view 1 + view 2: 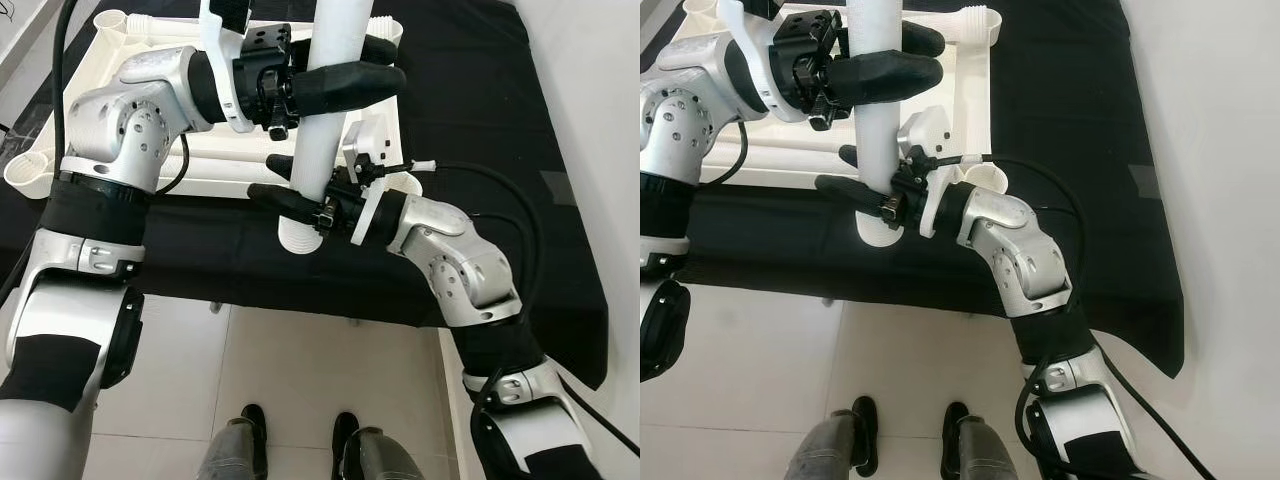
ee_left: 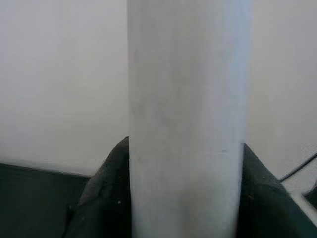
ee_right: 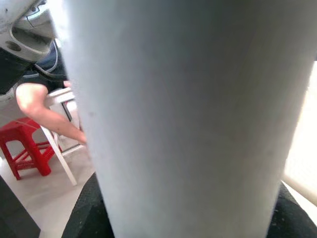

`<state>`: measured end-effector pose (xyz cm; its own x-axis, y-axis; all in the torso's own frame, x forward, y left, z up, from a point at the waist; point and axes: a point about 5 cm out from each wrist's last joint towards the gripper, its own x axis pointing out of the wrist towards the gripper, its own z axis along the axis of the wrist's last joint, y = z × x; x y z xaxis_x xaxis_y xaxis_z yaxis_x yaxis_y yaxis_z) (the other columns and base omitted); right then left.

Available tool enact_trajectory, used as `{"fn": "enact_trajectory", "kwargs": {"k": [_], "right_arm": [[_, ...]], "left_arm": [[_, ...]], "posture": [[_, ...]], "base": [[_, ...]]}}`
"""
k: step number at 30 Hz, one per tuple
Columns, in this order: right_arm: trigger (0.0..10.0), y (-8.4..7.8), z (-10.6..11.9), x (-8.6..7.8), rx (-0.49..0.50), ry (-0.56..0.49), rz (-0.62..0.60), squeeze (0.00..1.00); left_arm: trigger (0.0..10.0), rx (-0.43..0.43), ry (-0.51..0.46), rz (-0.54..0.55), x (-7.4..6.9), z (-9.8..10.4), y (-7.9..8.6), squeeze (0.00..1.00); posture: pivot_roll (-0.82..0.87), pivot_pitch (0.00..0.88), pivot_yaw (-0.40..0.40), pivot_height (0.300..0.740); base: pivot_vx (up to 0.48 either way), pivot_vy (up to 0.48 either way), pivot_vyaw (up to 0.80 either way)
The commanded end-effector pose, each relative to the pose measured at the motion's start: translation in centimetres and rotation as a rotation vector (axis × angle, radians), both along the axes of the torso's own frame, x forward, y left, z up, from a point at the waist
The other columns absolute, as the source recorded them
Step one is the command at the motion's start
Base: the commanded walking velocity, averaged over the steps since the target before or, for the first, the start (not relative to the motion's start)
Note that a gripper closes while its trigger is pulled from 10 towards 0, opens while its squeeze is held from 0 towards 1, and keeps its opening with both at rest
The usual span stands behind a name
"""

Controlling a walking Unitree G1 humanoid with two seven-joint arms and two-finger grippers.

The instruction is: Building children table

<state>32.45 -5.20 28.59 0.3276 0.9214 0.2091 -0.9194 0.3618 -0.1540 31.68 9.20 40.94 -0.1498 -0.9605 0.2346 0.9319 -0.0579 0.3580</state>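
I hold a white tubular table leg [image 1: 325, 120] nearly upright in front of me, its ribbed lower end [image 1: 298, 238] hanging just above the black cloth. My left gripper [image 1: 340, 80] is shut on the leg's upper part, and my right gripper [image 1: 300, 200] is shut on it lower down. Behind the leg lies the white child's table top [image 1: 215, 160], upside down, with round corner sockets [image 1: 25, 170]. In the left wrist view the leg [image 2: 188, 124] stands between the black fingers [image 2: 104, 198]. It [image 3: 183, 114] also takes up most of the right wrist view.
A black cloth [image 1: 470, 100] covers the raised surface, whose front edge runs just below the leg. Another white ribbed part [image 1: 975, 20] lies at the table top's far corner. Tiled floor [image 1: 290, 380] and my feet [image 1: 250, 430] are below. The right wrist view shows a person's arm [image 3: 44, 111] and a red stool [image 3: 25, 148].
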Motion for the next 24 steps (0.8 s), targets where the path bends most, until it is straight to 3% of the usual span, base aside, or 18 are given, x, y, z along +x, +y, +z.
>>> {"fn": "enact_trajectory", "kwargs": {"k": [1, 3, 6, 7, 10, 11, 13, 18, 20, 21, 22, 23, 24], "right_arm": [[0.0, 1.4, -0.6, -0.3, -0.019, 0.029, 0.032, 0.00], [0.0, 1.3, -0.5, -0.1, -0.013, 0.028, 0.016, 0.00], [0.0, 0.0, 0.2, 1.6, 0.060, 0.043, -0.148, 0.00], [0.0, 0.0, 0.2, 1.6, 0.060, 0.043, -0.148, 0.00], [0.0, -1.5, 0.5, 2.8, 0.126, 0.054, -0.279, 0.00], [0.0, -1.5, 0.5, 2.8, 0.126, 0.054, -0.279, 0.00], [0.0, -2.7, 0.8, 3.4, 0.190, 0.061, -0.364, 0.00], [0.0, -4.5, 1.1, 4.1, 0.277, 0.073, -0.475, 0.00], [0.0, -5.6, 1.5, 4.3, 0.375, 0.095, -0.522, 0.00], [0.0, -5.6, 1.5, 4.3, 0.375, 0.095, -0.522, 0.00], [3.8, -6.1, 1.7, 4.4, 0.408, 0.096, -0.541, 0.00], [3.8, -6.1, 1.7, 4.4, 0.408, 0.096, -0.541, 0.00], [10.0, -6.6, 1.8, 4.5, 0.447, 0.101, -0.562, 0.00]], "left_arm": [[10.0, -0.017, -0.065, -0.111, -1.7, 1.7, -1.8, 1.00], [10.0, -0.044, -0.066, -0.092, -1.7, 2.1, -1.7, 1.00], [10.0, -0.267, -0.092, 0.076, -1.3, 5.2, 0.6, 1.00], [10.0, -0.267, -0.092, 0.076, -1.3, 5.2, 0.6, 1.00], [10.0, -0.446, -0.102, 0.217, -1.7, 7.0, 4.2, 1.00], [10.0, -0.446, -0.102, 0.217, -1.7, 7.0, 4.2, 1.00], [10.0, -0.538, -0.101, 0.284, -2.6, 7.4, 6.2, 1.00], [10.0, -0.628, -0.082, 0.400, -3.5, 7.0, 8.0, 1.00], [10.0, -0.708, 0.032, 0.489, -3.3, 5.8, 9.1, 1.00], [10.0, -0.708, 0.032, 0.489, -3.3, 5.8, 9.1, 1.00], [10.0, -0.749, 0.099, 0.502, -3.2, 4.8, 9.4, 1.00], [10.0, -0.749, 0.099, 0.502, -3.2, 4.8, 9.4, 1.00], [10.0, -0.749, 0.157, 0.564, -2.7, 2.8, 9.3, 1.00]], "posture": [[0.03, 0.231, -0.011, 0.740], [0.03, 0.231, -0.011, 0.740], [0.03, 0.235, -0.011, 0.740], [0.03, 0.235, -0.011, 0.740], [0.03, 0.239, -0.011, 0.740], [0.03, 0.239, -0.011, 0.740], [0.03, 0.240, -0.012, 0.740], [0.03, 0.236, -0.016, 0.740], [0.04, 0.232, -0.019, 0.740], [0.04, 0.232, -0.019, 0.740], [0.05, 0.226, -0.024, 0.740], [0.05, 0.226, -0.024, 0.740], [0.04, 0.224, -0.025, 0.740]], "base": [[0.000, 0.000, 0.00], [0.000, 0.000, 0.00], [0.000, 0.000, 0.00], [0.000, 0.000, 0.00], [0.000, 0.000, 0.00], [0.000, 0.000, 0.00], [0.000, 0.000, 0.00], [0.000, 0.000, 0.00], [0.000, 0.000, 0.00], [0.000, 0.000, 0.00], [0.000, 0.000, 0.00], [0.000, 0.000, 0.00], [0.000, 0.000, 0.00]]}}
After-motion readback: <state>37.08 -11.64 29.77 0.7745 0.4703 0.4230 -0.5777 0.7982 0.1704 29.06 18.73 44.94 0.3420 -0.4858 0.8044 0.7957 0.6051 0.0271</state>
